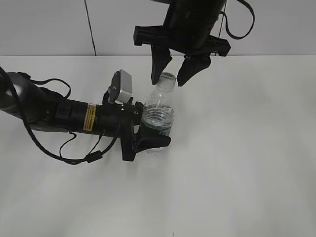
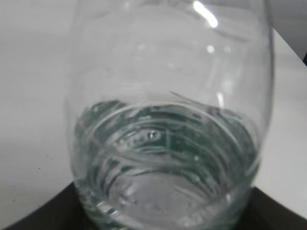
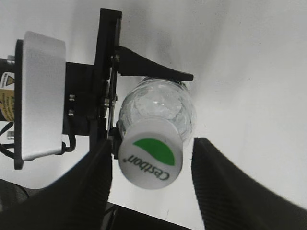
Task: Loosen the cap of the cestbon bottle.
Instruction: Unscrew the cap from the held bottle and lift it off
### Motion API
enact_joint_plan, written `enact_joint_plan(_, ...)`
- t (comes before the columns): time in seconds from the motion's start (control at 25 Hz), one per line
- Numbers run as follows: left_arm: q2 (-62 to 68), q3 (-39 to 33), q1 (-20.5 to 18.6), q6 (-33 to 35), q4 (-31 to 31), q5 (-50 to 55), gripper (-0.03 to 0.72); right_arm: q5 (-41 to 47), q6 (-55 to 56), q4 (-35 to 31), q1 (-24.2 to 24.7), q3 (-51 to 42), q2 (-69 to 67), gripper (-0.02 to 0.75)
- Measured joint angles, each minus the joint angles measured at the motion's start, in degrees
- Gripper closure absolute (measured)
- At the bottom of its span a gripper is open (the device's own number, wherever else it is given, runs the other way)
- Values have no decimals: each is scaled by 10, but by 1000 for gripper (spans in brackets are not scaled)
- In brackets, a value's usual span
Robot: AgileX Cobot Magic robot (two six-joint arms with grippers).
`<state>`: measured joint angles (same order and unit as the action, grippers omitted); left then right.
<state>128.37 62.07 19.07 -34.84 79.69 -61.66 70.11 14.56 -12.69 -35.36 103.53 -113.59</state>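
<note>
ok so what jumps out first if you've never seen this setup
The bottle standing mid-table, clamped low on its body by the left gripper reaching in from the left. Right above it the right gripper hangs with jaws open on either side of the cap, whose green patch and Cestbon lettering show near the middle of the right wrist view.

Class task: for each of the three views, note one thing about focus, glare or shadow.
Exterior view: even light, sharp, soft shadow under the cestbon bottle. Left wrist view: the bottle fills the frame, blurred, with a bright glare streak near the top. Right wrist view: the cap lettering is crisp; the right gripper fingers are soft.
</note>
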Motion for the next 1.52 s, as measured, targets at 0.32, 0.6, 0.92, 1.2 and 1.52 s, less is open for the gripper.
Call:
enact_joint_plan(0.32, 0, 0, 0, 0, 0, 0, 276, 0, 57, 0, 0, 0, 0, 331)
enact_joint_plan(0.6, 0, 0, 0, 0, 0, 0, 276, 0, 77, 0, 0, 0, 0, 331)
enact_joint_plan(0.92, 0, 0, 0, 0, 0, 0, 276, 0, 81, 0, 0, 0, 0, 331)
enact_joint_plan(1.2, 0, 0, 0, 0, 0, 0, 276, 0, 81, 0, 0, 0, 0, 332)
enact_joint_plan(1.52, 0, 0, 0, 0, -1, 0, 276, 0, 81, 0, 0, 0, 0, 344)
